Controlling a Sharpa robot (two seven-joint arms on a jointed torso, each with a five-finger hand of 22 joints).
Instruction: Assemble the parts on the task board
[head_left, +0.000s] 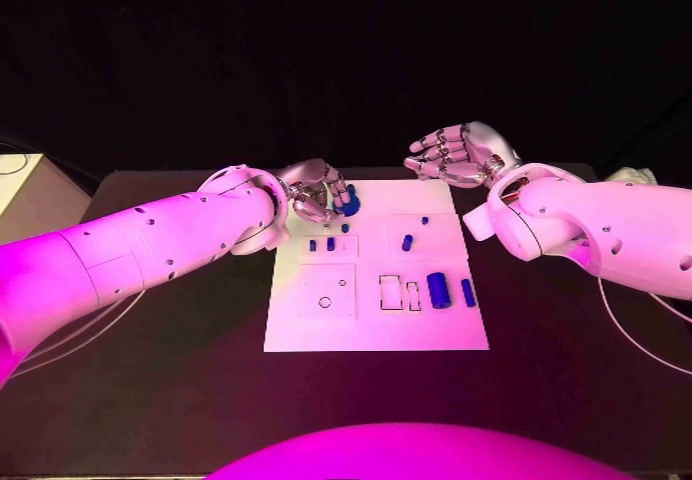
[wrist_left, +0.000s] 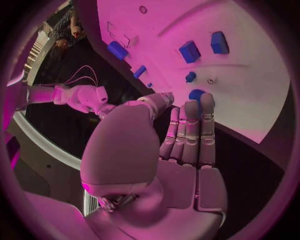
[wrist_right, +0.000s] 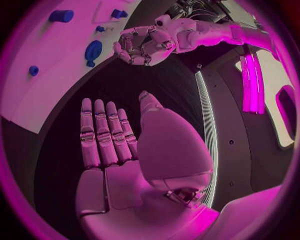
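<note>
The white task board (head_left: 375, 325) lies mid-table with several small blue parts on it, such as a pair (head_left: 322, 244) near its left side and two larger ones (head_left: 437, 290) at the right. A bigger round blue part (head_left: 349, 203) lies at the board's far left corner. My left hand (head_left: 315, 190) hovers right beside it with nothing in its grasp; its fingertips (wrist_left: 200, 102) reach almost to that part (wrist_left: 196, 94). The part (wrist_right: 92, 51) sits apart from the left hand (wrist_right: 144, 42). My right hand (head_left: 459, 155) is raised beyond the board's far right corner, fingers (wrist_right: 103, 132) extended, holding nothing.
Rectangular outlines (head_left: 392, 292) and a small ring (head_left: 325, 301) mark the board's near half. A pale box (head_left: 29, 195) stands off the table's far left. Thin cables (head_left: 635, 310) run along the right side of the black table (head_left: 173, 380).
</note>
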